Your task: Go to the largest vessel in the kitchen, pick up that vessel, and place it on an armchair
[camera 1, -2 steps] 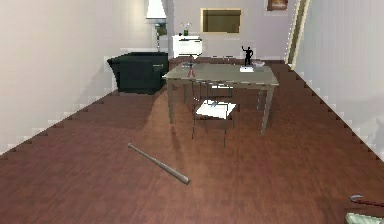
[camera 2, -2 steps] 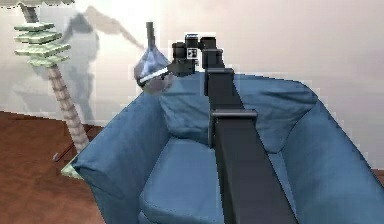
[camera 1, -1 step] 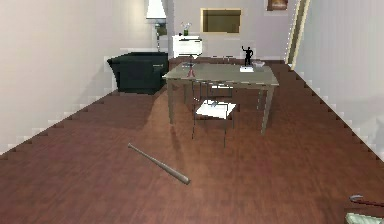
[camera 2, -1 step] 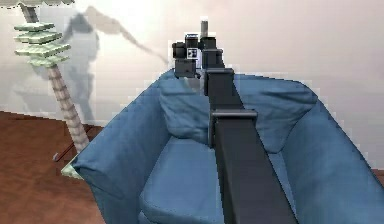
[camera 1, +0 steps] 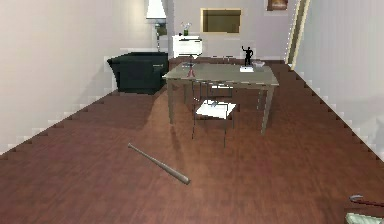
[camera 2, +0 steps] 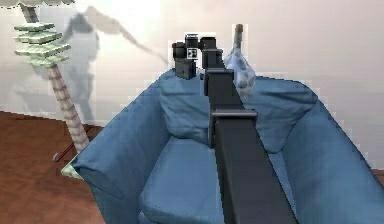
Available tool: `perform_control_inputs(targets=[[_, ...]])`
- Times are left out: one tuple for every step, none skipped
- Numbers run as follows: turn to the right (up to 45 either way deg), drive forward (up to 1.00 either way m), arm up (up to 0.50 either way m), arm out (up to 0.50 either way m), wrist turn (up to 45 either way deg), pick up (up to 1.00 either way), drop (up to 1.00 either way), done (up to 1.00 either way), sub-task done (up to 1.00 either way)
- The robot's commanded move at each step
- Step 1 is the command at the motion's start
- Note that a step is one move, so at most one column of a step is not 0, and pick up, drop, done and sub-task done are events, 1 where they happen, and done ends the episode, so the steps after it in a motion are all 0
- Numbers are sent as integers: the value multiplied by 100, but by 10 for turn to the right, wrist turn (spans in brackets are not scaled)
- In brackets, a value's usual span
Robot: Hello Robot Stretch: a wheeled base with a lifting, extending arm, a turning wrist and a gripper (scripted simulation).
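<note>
Finding the tool (camera 2: 186,62) and pale vessel (camera 2: 238,62) near the backrest of the blue armchair (camera 2: 190,150), we cannot tell whether the tool holds anything; release so far back risks the vessel toppling behind.

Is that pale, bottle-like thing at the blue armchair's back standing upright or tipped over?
Upright: the pale vessel has its narrow neck pointing straight up and its wider body below, at the backrest of the armchair.
</note>
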Motion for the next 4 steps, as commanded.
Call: perform_control_inputs(targets=[[0,0,-34,0,0,0,0,0,0],[0,0,-32,0,0,0,0,0,0],[0,0,0,0,0,0,100,0,0],[0,0,10,0,0,0,0,0,0]])
